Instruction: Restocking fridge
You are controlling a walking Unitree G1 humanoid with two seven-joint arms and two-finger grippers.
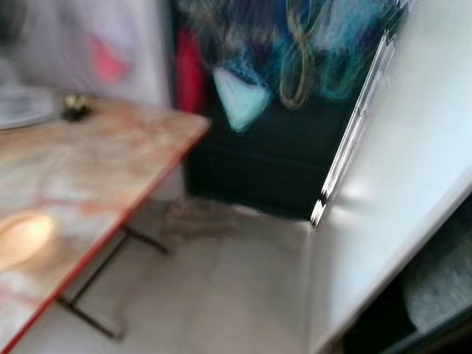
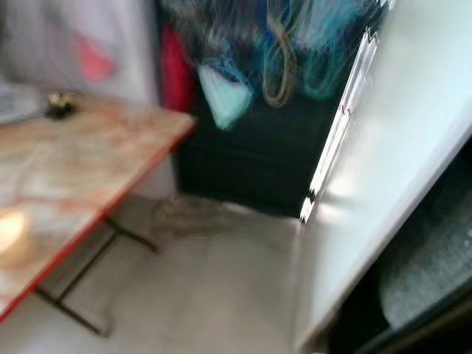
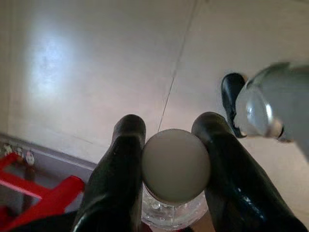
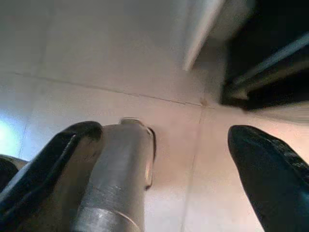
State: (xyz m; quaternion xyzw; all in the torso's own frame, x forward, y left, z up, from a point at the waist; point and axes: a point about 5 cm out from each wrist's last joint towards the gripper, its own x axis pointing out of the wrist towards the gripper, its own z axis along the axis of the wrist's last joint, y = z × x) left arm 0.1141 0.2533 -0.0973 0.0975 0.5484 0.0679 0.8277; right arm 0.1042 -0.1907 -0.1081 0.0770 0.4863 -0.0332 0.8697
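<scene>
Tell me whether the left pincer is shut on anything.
Shut: the left pincer has both black fingers pressed against the pale cap of a clear bottle.

A table [image 1: 96, 158] is seen at nine to ten o'clock, with a small object [image 1: 75, 108] set on its far part and a plate-like thing [image 1: 22, 107] at its far left edge. An open fridge door [image 1: 398, 184] is placed at two to four o'clock. A dark cabinet [image 1: 265, 166] is found at twelve o'clock, behind the floor [image 1: 221, 295], with hanging things [image 1: 295, 51] above it. A bottle [image 3: 176, 169] is held between the fingers of the left gripper [image 3: 169, 164], above the floor
</scene>
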